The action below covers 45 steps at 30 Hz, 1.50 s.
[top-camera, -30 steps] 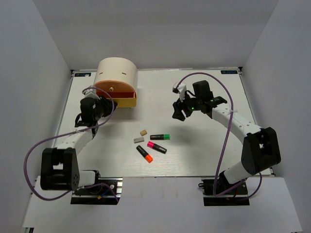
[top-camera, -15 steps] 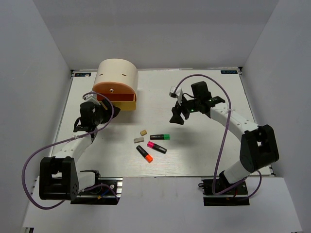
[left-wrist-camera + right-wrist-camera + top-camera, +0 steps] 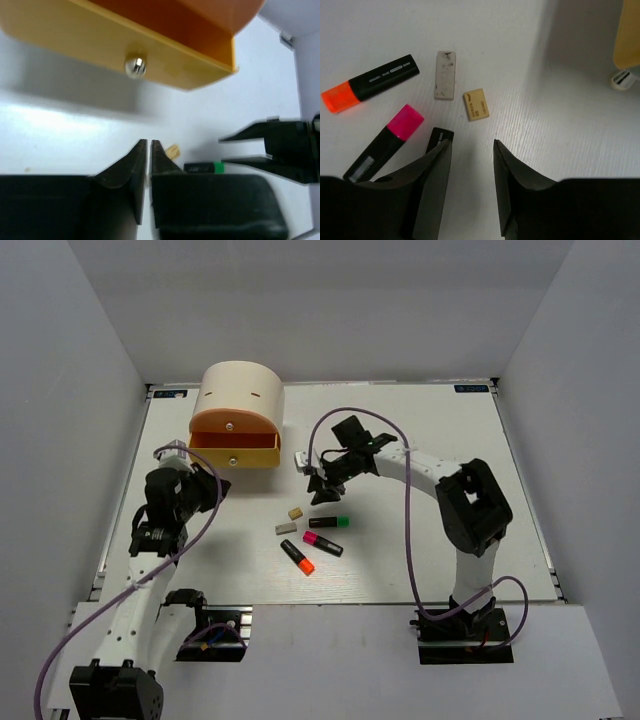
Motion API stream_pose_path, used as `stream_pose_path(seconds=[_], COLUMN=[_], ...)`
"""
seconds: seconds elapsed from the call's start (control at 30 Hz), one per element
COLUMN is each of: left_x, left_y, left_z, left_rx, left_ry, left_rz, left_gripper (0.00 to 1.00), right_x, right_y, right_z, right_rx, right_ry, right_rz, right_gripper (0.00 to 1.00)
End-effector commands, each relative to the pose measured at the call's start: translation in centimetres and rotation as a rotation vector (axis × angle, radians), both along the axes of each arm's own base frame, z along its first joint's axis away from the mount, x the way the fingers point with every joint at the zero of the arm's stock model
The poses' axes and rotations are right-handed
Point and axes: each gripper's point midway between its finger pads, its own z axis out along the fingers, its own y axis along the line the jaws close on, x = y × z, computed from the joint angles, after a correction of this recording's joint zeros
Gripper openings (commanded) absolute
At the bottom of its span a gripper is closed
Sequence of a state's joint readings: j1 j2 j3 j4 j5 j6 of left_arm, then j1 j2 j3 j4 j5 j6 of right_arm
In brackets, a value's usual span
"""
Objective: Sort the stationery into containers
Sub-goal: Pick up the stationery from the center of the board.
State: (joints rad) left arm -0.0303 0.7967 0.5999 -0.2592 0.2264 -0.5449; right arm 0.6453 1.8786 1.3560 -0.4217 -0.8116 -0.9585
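Up at the bench's (image 3: pixel 430 540) far-left corner sits the cream drum (image 3: pixel 238 400), lower drawer sticking out. Right pincer (image 3: pixel 470 145), jaws half apart, hovers nearest the green-capped highlighter (image 3: pixel 329 522), lying left-right just nearside of it; left pincer (image 3: pixel 149 146) is closed, empty.

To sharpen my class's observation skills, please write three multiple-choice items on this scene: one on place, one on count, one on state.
1. The highlighters lie: A) in the far-left corner B) near the middle of the table C) in the far-right corner.
2. Highlighters in view: A) two B) five C) three.
3. The left tool is: A) shut B) wide open C) gripping something.
Answers: 1 B, they lie centrally, away from every edge; 2 C, one each with a green, pink and orange cap; 3 A, its fingers nearly touch with nothing between.
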Motion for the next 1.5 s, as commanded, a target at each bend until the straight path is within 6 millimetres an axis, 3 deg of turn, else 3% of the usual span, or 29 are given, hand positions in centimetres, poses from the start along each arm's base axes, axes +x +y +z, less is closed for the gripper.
stream_pose_path(seconds=[0.0, 0.1, 0.27, 0.43, 0.57, 0.97, 1.07, 1.1, 1.13, 1.23, 1.33, 1.37, 1.4, 1.47], left_x=[-3.9, -4.6, -5.1, -5.5, -5.6, -5.4, -5.2, -5.3, -5.1, -4.9, -5.0, -4.9, -4.7, -4.7], left_y=[-0.5, -0.7, -1.4, -2.0, -2.5, -3.2, -3.6, -3.8, -3.8, -4.3, -5.2, -5.1, -5.5, -5.8], left_z=[-4.0, -3.9, -4.0, -4.9, -5.4, -7.0, -7.2, -7.5, -7.3, -7.9, -8.0, -8.4, -8.1, -8.3], left_rx=[-0.014, -0.059, -0.125, -0.180, -0.222, -0.265, -0.268, -0.266, -0.266, -0.253, -0.225, -0.218, -0.215, -0.206], left_ry=[0.180, 0.192, 0.233, 0.288, 0.323, 0.371, 0.377, 0.393, 0.381, 0.395, 0.391, 0.405, 0.398, 0.401], left_rz=[-0.023, -0.007, -0.005, -0.003, -0.002, -0.016, -0.032, -0.039, -0.041, -0.065, -0.118, -0.106, -0.123, -0.129], left_gripper=[0.29, 0.45, 0.57, 0.59, 0.59, 0.61, 0.59, 0.57, 0.55, 0.48, 0.45, 0.45, 0.45, 0.45], right_x=[-0.2, -0.6, -1.3, -2.0, -1.3, 0.3, 0.6, 0.9, 0.9, 0.7, 0.1, 0.0, 0.1, -0.1], right_y=[1.9, 3.1, 4.6, 5.0, 5.4, 6.5, 6.3, 6.2, 6.3, 5.8, 5.3, 5.3, 5.0, 5.0], right_z=[-0.2, -1.4, -3.2, -4.8, -6.7, -8.1, -8.3, -8.0, -7.5, -5.2, -1.6, 2.1, 3.3, 8.3], right_rx=[-0.006, -0.034, -0.066, -0.094, -0.122, -0.135, -0.143, -0.141, -0.137, -0.122, -0.074, -0.013, 0.005, 0.095], right_ry=[-0.095, -0.099, -0.109, -0.117, -0.118, -0.150, -0.149, -0.152, -0.160, -0.148, -0.130, -0.177, -0.176, -0.221], right_rz=[0.110, 0.150, 0.189, 0.209, 0.170, 0.123, 0.106, 0.099, 0.097, 0.089, 0.060, 0.046, 0.024, -0.005], right_gripper=[0.46, 0.51, 0.56, 0.56, 0.56, 0.56, 0.44, 0.38, 0.25, 0.04, 0.00, 0.00, 0.00, 0.00])
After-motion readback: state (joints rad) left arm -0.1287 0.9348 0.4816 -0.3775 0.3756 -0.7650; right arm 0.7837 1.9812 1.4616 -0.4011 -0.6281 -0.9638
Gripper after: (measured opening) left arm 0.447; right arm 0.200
